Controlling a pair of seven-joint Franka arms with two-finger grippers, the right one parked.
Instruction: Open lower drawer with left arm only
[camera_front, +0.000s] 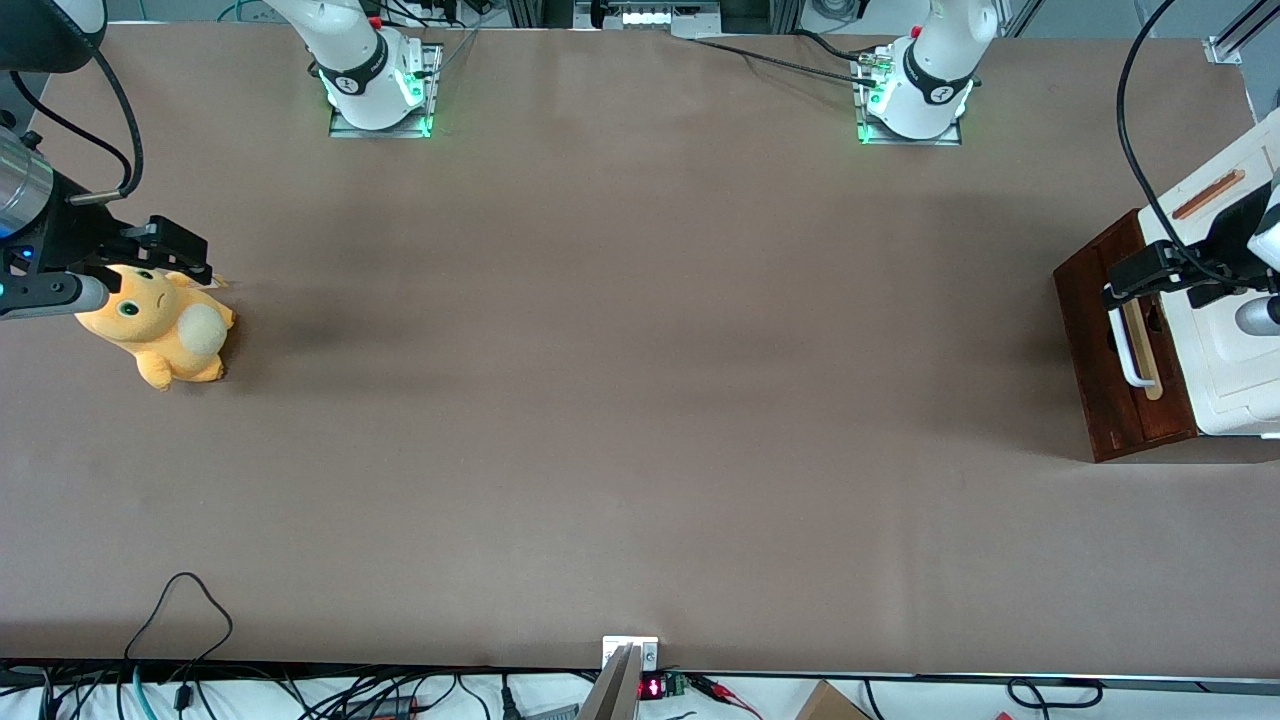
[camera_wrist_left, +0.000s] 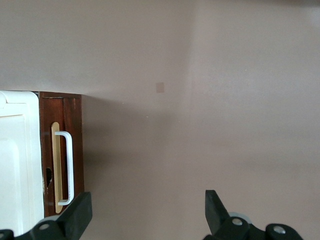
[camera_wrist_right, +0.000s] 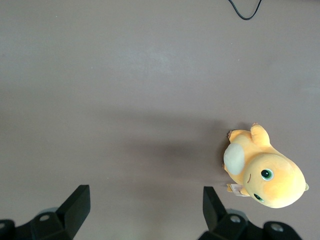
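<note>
my left arm (camera_front: 1262, 235) is mostly cut off at the frame edge in the front view; only its dark wrist block and a trailing black cable show, hanging over the white cabinet (camera_front: 1235, 375). my pincer (camera_front: 1128, 283) pokes out from there above the handle end of the lower drawer (camera_front: 1092, 350), and from the front i cannot tell whether it touches anything. the wrist view settles its state: my two black fingers (camera_wrist_left: 80, 212) stand wide apart, released, with bare tabletop (camera_wrist_left: 200, 125) between them and nothing gripped. one finger sits just beside the drawer's corner; whether it is touching the wood is hard to make out.

the lower drawer lies at the working arm's end of the tabletop, shut, its front flush in the cabinet's dark reddish-brown face. the cabinet covers the rest of it, so its pale inside is hidden, and how deep it runs i cannot tell. its front faces toward the parked arm's end of the tabletop. its long axis runs from nearer the front camera to farther from it, and the white loop handle (camera_wrist_left: 68, 167) lies along the same line, mounted on a light wood strip (camera_wrist_left: 55, 165). a small dark notch beside the strip is too small to identify.

an orange plush toy (camera_front: 165, 330) lies toward the parked arm's end, well apart from the drawer.
</note>
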